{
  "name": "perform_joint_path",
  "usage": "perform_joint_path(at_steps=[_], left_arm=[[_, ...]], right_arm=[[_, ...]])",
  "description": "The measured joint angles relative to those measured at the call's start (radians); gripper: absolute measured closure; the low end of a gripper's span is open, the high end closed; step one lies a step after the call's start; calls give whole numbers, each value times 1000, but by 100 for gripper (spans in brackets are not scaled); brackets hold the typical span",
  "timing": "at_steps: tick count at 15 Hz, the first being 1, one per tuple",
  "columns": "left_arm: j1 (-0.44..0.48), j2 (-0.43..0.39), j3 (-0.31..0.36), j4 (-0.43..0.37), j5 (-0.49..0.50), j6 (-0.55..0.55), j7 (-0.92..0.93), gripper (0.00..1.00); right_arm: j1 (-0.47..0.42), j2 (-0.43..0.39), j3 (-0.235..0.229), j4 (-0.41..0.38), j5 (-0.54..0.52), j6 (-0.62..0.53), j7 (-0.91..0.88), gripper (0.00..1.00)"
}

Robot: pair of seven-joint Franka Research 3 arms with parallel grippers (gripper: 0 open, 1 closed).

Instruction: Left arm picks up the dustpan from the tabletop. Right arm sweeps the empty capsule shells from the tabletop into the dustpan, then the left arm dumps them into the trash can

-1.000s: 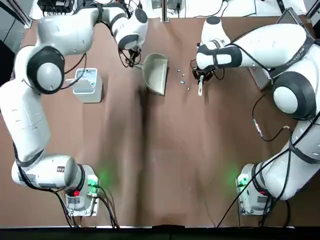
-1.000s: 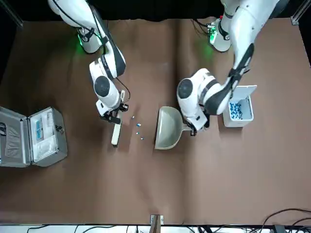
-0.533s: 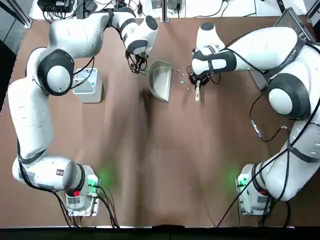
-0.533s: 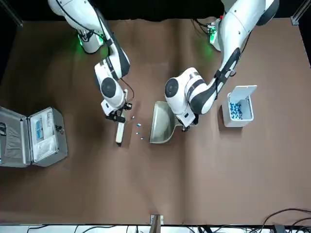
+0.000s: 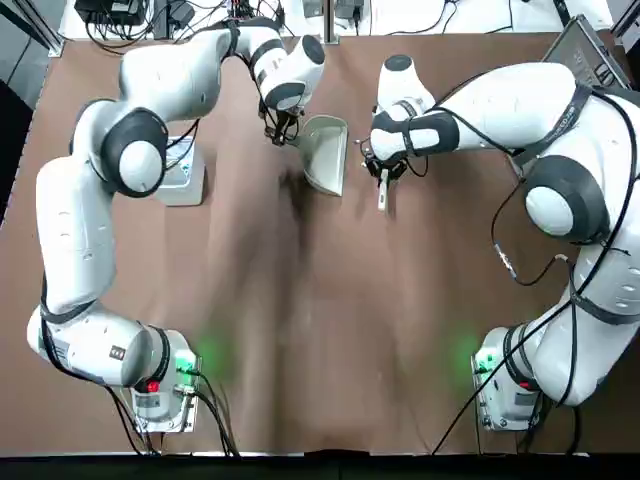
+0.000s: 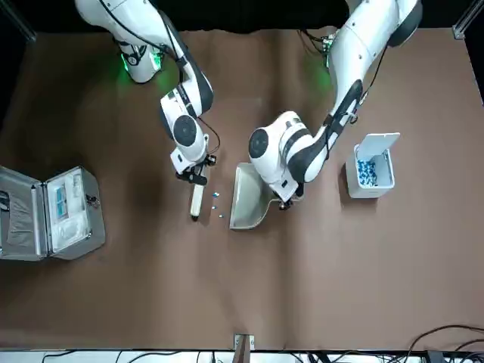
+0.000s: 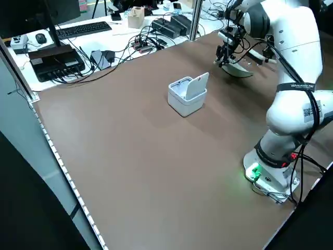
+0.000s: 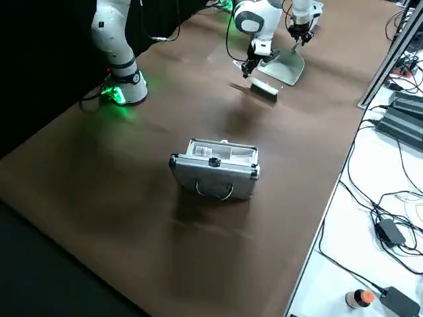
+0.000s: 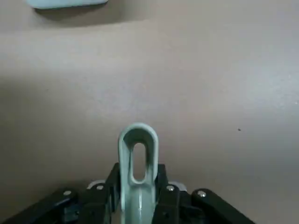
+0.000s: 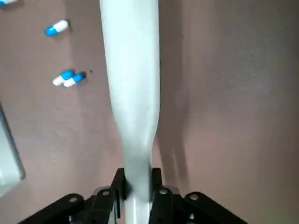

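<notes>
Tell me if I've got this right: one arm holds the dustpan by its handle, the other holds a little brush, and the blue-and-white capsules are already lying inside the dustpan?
Not quite. The capsules lie on the tabletop, between the brush and the dustpan, as the front view shows. The rest is right: the left gripper holds the dustpan's handle and the right gripper holds the brush.

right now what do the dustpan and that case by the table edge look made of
The dustpan, held by the left gripper, looks like matte cream plastic: thin moulded walls and a looped handle. The case looks like brushed metal, probably aluminium: silvery ribbed shell with bright corner caps and latches.
</notes>
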Motion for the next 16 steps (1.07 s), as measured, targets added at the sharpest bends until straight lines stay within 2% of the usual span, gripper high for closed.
perform_joint_path(at_steps=[4,16], left_arm=[[-29,32,20,46,0,-10,-11,67],[-51,34,21,54,0,-30,-25,67]], right_arm=[[16,50,1,56,5,-5,37,74],[72,151,2,211,86,-15,102,74]])
